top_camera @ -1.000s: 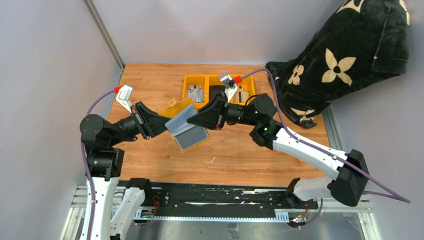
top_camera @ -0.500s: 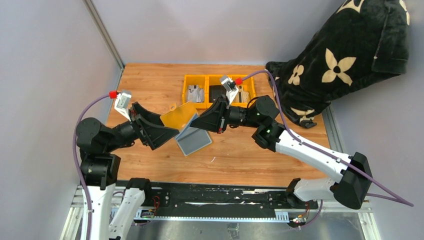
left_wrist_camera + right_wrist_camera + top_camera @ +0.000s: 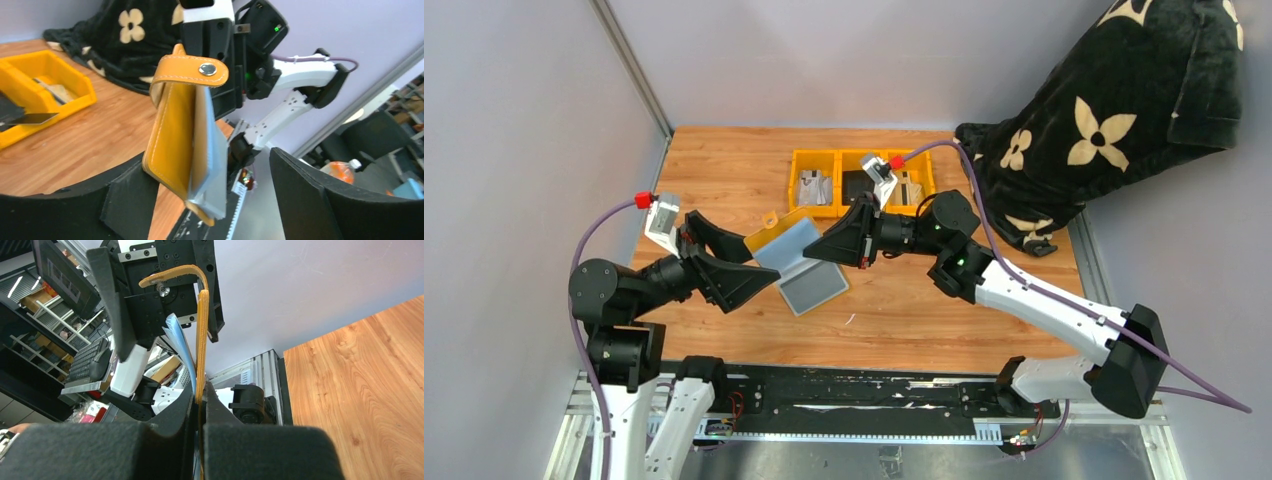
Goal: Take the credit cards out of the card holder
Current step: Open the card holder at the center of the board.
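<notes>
While the right gripper [image 3: 200,405] pinches one edge of the wallet [image 3: 202,340], the wallet hangs open in mid-air, its long axis running diagonally from back left to front right. The left gripper [image 3: 762,263], jaws wide, straddles the far end, nearer the pockets. No cards show.

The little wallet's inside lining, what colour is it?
Grey-blue inside the wallet, best seen from the top camera.

We note card holder [image 3: 799,265], table centre: mustard-yellow leather, pale stitching, grey-blue lining, silver snap [image 3: 205,70]. Bins [image 3: 814,154], 12 o'clock: bright yellow. Table [image 3: 724,170]: orange-brown wood grain. Blanket [image 3: 1124,110], 2 o'clock: black, cream flower motifs. Right arm [image 3: 1044,305]: white links, black joints.
</notes>
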Tool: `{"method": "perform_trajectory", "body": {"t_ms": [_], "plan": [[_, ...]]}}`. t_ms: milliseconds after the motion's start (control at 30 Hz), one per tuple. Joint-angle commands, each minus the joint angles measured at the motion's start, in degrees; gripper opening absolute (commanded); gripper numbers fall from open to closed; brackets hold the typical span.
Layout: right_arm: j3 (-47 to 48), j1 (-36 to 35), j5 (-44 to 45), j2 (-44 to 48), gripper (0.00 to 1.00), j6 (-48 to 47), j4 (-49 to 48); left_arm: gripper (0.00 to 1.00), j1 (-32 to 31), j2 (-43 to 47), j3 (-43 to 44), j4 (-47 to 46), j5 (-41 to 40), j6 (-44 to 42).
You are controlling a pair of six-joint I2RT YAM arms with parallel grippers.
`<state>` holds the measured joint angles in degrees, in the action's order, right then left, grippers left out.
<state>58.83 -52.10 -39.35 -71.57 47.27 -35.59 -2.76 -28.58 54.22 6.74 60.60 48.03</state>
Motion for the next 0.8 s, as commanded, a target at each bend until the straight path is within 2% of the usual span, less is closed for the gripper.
{"method": "perform_trajectory", "body": {"t_ms": [0, 133, 367, 467, 533, 600, 767], "plan": [[2.80, -1.37, -2.07, -0.87, 0.00, 0.40, -0.79, 0.81, -0.24, 0.76, 1.60, 12.20, -4.11, -13.80], [5.41, -2.83, -3.80, -3.13, 0.00, -0.02, -0.34, 0.67, -0.23, 0.74, -0.62, 14.98, -6.41, -16.31], [5.90, -3.45, -5.94, -5.08, 0.01, -0.09, 0.35, 0.17, -0.25, 0.20, -2.68, 10.61, -4.41, -10.79], [4.08, -3.45, -7.14, -4.28, 0.16, -0.16, -0.10, 0.04, -0.22, -0.27, -3.01, 8.36, -4.02, -8.12], [2.43, -3.45, -8.45, -3.44, 0.29, -0.07, -0.74, 0.00, -0.22, -0.56, -3.10, 6.77, -4.27, -5.38], [0.32, -3.41, -9.64, -2.18, 0.37, -0.07, -1.73, 0.00, -0.22, -0.90, -3.15, 5.72, -4.93, -3.57], [-7.94, -3.45, -9.04, 3.99, 0.42, -1.26, -5.12, 0.00, -0.22, -2.02, -3.65, 2.44, -5.13, 1.94]]}}
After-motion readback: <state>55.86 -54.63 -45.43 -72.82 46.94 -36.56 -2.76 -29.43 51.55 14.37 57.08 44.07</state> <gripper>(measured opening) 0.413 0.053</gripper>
